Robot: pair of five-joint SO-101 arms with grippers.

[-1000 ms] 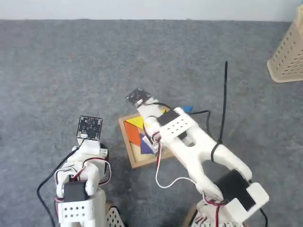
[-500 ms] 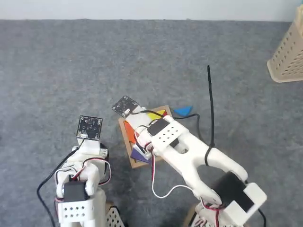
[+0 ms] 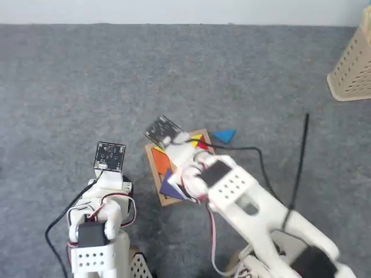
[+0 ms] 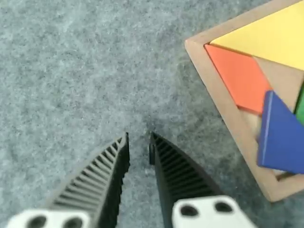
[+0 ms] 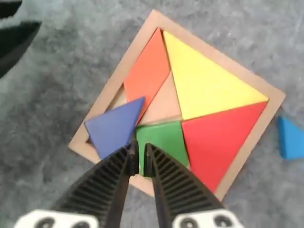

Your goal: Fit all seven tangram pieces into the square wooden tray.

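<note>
Nearest me, by the counter's near edge, the left claw (image 4: 138, 142) hangs over bare grey counter just off a corner of the tray (image 5: 115, 78). Its jaws are only a sliver apart, with nothing between them.

A little further in, the right claw (image 5: 137, 159) is over the near side of the tray, jaws almost together and empty, tips above the seam between the dark blue triangle (image 5: 114, 130) and the green square (image 5: 161, 140). Over the last second that arm has swung across the tray and drawn back toward the near edge. The dark blue triangle has slid with it and now lies askew, one corner riding over the tray's rim. I'd say that nudge set things back, since the piece needs turning and seating.

The tray sits about mid-counter. The orange piece (image 5: 149, 71), the yellow triangle (image 5: 204, 80) and the red triangle (image 5: 218, 142) lie flat in it, with bare wood (image 5: 161, 104) showing between them.

Just beyond the tray's right side, a small light blue triangle (image 3: 224, 136) waits on the counter. At the far right corner stands a perforated basket (image 3: 353, 58).
</note>
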